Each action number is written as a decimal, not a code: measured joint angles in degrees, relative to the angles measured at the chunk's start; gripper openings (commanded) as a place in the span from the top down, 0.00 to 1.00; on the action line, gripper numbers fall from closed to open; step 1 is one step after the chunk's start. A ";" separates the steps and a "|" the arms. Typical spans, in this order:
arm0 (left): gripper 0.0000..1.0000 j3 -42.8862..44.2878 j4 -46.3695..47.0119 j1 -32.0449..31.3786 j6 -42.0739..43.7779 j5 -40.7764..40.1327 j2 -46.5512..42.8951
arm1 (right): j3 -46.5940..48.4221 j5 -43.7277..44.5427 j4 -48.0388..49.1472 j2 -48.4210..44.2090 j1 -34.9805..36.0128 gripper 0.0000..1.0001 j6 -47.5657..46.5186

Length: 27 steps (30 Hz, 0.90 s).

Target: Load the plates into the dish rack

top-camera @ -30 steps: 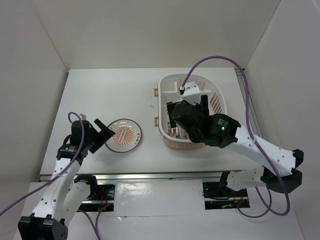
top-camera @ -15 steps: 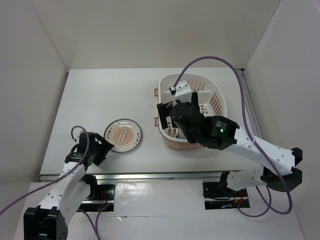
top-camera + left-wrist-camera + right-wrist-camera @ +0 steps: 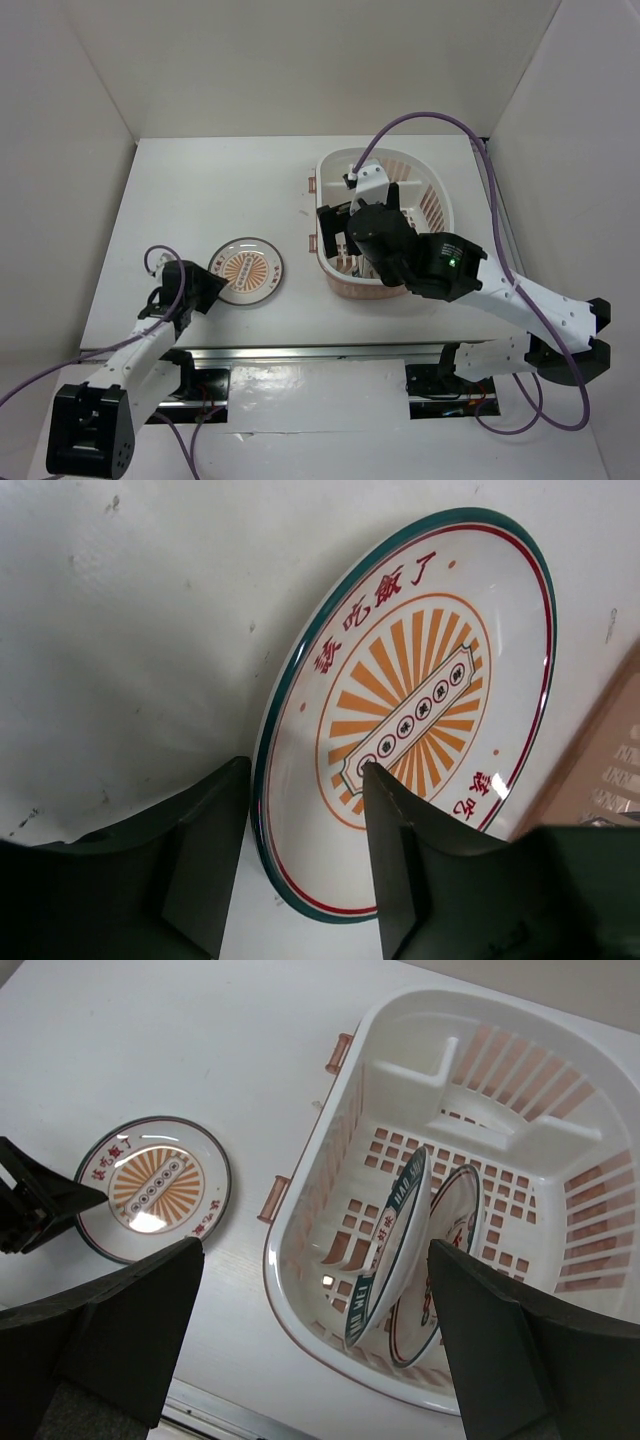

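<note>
The plates are split between two places. The sunburst plate (image 3: pixel 248 270) lies flat on the table (image 3: pixel 200 190), well to the left of the dish rack (image 3: pixel 432 190). The other two already stand on edge inside the rack. In the right wrist view you can see the teal-rimmed plate (image 3: pixel 388 1250) and the plate with red characters (image 3: pixel 455 1225) side by side near the rack's near end. Both lean the same way and rest on the perforated base.

Your left gripper (image 3: pixel 305 780) is down at the table, at the near left edge of the sunburst plate. Its jaws are parted and straddle the rim. One finger (image 3: pixel 210 850) is outside the plate over bare table. The other finger (image 3: pixel 395 850) is over the plate's face, beside the orange rays. The rim runs through the gap between them and nothing is clamped. You cannot tell from these views whether either finger touches the plate.

Your right gripper (image 3: pixel 315 1250) hangs above the near part of the dish rack. It is spread wide and carries nothing, and the two racked plates show between its fingers. In the top view the right arm hides most of the rack's near half.
</note>
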 measured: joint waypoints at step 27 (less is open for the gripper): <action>1.00 15.10 -13.14 0.55 10.80 -0.02 -16.61 | -7.72 -10.58 10.19 -4.31 -2.82 0.00 -4.02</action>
